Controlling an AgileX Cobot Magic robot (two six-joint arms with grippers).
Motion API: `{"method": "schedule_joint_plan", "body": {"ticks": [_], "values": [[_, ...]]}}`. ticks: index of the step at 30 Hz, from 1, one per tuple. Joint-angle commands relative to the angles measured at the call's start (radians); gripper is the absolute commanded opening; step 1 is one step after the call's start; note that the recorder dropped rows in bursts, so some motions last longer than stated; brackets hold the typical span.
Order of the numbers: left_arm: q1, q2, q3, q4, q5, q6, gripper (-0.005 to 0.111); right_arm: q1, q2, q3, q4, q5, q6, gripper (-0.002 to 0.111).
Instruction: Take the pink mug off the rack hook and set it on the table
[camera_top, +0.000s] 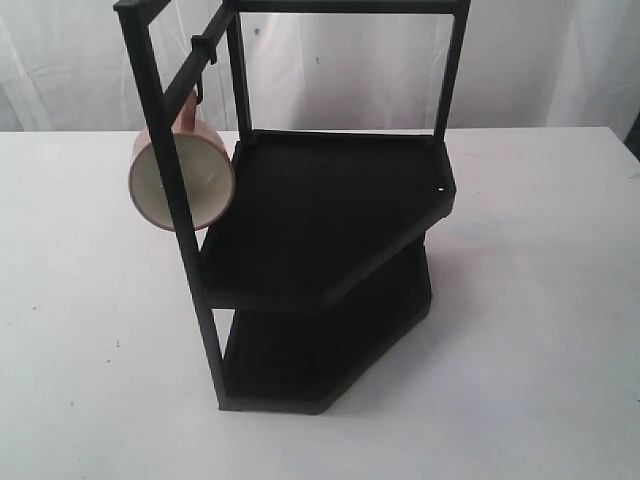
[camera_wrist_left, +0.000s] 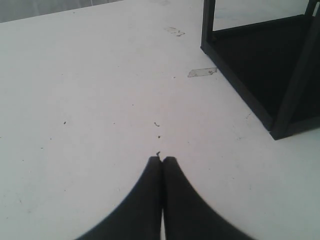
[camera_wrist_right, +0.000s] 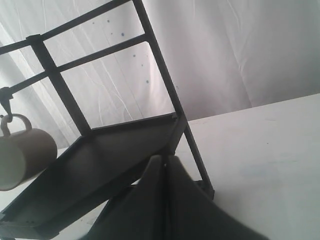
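Observation:
The pink mug hangs by its handle from the rack hook on the top side bar of the black two-shelf rack, its cream inside facing the exterior camera. In the right wrist view the mug dangles from the hook beyond the rack's shelf. My right gripper is shut and empty, well apart from the mug. Over the white table, my left gripper is shut with nothing in it, near the rack's lower corner. Neither gripper shows in the exterior view.
The rack's upright posts and top bars rise above the hanging mug. A scrap of clear tape lies on the table by the rack's base. White cloth hangs behind the table.

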Motion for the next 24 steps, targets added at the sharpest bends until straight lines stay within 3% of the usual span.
{"method": "schedule_joint_plan", "body": {"ticks": [1,9,24], "values": [[-0.001,-0.005,0.003,0.002,0.003,-0.006,0.0,-0.005,0.004,0.006,0.002,-0.016,-0.012,0.0],[-0.001,-0.005,0.003,0.002,0.003,-0.006,0.0,-0.005,-0.013,0.01,-0.001,-0.016,-0.036,0.0],[-0.001,-0.005,0.003,0.002,0.003,-0.006,0.0,-0.007,-0.128,0.226,-0.109,0.037,-0.115,0.0]]}}
